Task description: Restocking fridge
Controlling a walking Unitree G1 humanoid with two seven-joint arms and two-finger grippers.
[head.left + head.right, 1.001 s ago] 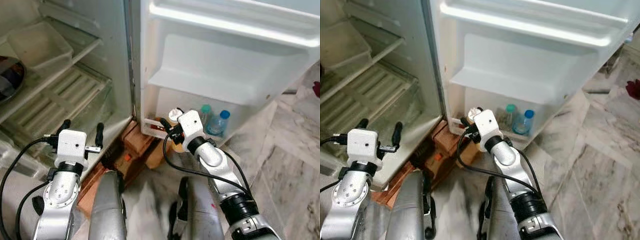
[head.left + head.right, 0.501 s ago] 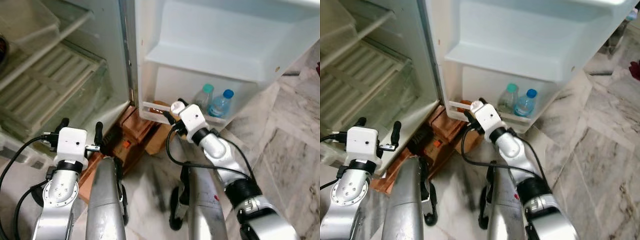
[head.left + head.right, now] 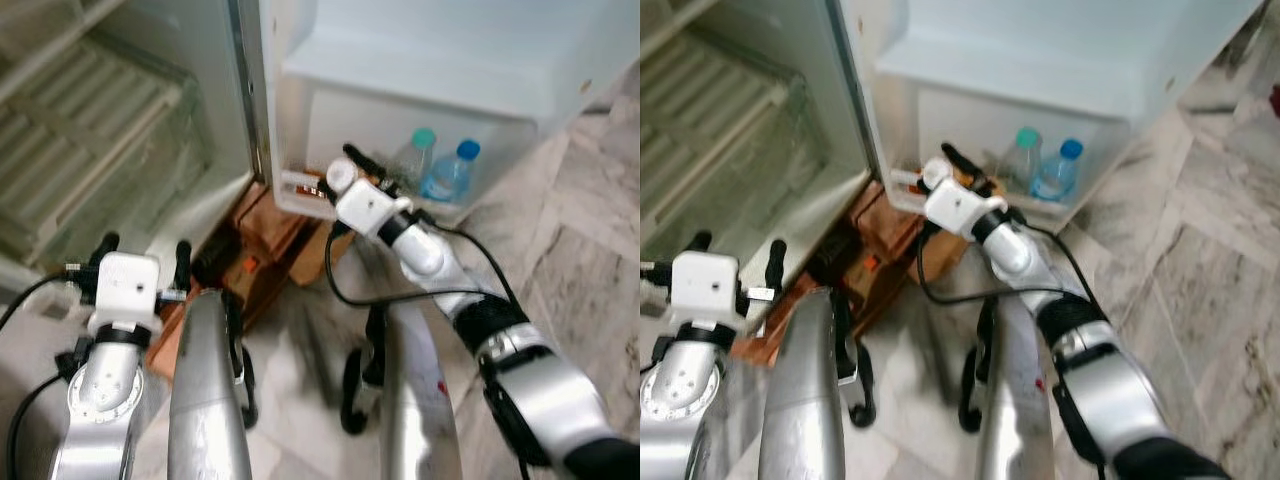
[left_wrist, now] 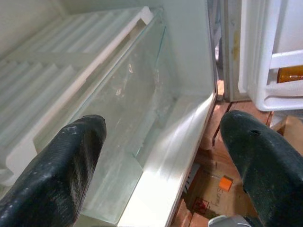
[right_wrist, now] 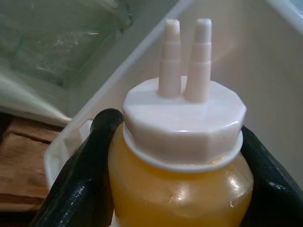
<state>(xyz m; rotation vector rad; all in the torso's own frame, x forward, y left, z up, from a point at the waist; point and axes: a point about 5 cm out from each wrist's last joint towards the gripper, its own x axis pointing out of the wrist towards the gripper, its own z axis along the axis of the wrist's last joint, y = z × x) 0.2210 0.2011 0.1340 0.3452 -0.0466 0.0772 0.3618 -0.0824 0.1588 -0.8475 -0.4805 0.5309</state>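
1. Right pincer [image 5: 177, 156]: fingers clamped on both sides of the yellow sauce bottle [image 5: 182, 184], just below its white twin-nozzle cap [image 5: 184, 118].
2. The bottle is held at the lower door shelf [image 3: 300, 190] of the open fridge; two water bottles [image 3: 445, 175] stand just beyond it.
3. Left pincer [image 4: 165, 170]: fingers spread wide, holding nothing, facing the glass crisper drawer [image 4: 137, 109].

You have two silver arms with white boxy wrist housings, looping black cables, and black-fingered hands: left hand [image 3: 140, 262], right hand [image 3: 352, 170].
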